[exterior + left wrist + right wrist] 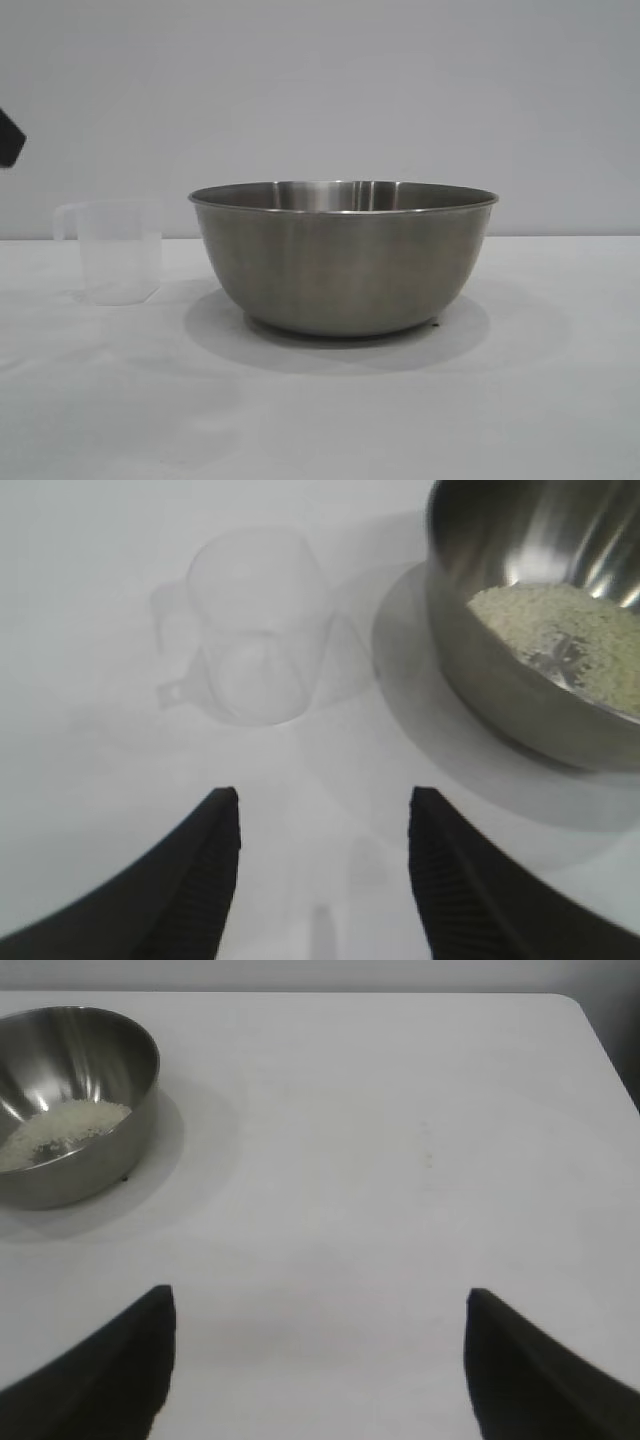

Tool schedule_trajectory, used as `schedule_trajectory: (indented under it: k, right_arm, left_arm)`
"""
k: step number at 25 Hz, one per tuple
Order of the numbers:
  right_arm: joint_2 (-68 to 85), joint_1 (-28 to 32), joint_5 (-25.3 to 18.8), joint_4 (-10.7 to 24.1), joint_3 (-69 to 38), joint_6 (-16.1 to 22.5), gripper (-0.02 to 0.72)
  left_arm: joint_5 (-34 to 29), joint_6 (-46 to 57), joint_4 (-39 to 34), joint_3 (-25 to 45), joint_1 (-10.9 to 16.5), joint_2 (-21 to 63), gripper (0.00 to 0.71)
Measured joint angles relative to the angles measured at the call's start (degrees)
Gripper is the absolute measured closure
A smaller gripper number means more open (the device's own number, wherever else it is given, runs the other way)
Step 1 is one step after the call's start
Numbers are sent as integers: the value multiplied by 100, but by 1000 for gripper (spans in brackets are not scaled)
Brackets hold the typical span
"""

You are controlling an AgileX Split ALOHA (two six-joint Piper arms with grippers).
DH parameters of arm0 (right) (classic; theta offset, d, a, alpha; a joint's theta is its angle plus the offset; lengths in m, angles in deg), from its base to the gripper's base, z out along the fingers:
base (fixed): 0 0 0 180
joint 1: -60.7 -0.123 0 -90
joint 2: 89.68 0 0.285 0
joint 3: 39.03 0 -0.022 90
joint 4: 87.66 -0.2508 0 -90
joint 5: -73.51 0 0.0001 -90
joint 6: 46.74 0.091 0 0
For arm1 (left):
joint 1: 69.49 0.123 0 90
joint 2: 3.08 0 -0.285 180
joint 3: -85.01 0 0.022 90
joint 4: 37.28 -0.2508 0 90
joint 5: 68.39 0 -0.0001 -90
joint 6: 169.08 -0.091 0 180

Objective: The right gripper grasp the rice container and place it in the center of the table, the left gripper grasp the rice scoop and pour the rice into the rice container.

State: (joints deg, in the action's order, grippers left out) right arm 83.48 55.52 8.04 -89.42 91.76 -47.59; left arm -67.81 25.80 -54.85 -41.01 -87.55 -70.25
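The rice container point(343, 262), a big steel bowl, stands upright at the middle of the white table point(540, 400). Off-white rice point(560, 635) lies inside the rice container point(520, 670), and the same rice point(62, 1128) shows in the right wrist view within the rice container point(75, 1100). The clear rice scoop point(118, 250) stands upright and empty to the bowl's left. My left gripper point(325, 805) hovers open a short way back from the rice scoop point(255, 630), holding nothing. My right gripper point(320, 1300) is open over bare table, well away from the bowl.
A dark piece of the left arm point(10, 137) shows at the exterior view's left edge. The table's far edge and rounded corner point(575, 1005) appear in the right wrist view. A plain pale wall point(320, 90) stands behind the table.
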Motion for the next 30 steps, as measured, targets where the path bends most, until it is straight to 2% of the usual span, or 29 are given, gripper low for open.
schedule_trajectory:
  k: [7,14,19,24,28,30]
  right_arm:
    - [0,0,0,0,0,0,161]
    - [0,0,0,0,0,0,161]
    - [0,0,0,0,0,0,161]
    - [0,0,0,0,0,0,161]
    - [0,0,0,0,0,0,161]
    - [0,0,0,0,0,0,161]
  left_arm:
    - [-1361,0,-212,-173,0,1218,376]
    - [-2208,-12,-107,-173,0,2695,376]
    - [-2703,-35,399,-173,0,3693,376]
    - [-3303,-638,1298,-186,0,4456,376]
    - [-4023,-1221,1949,-199,0,4818,376]
    - [-4586,-1440,2099,-306,0,4896,376]
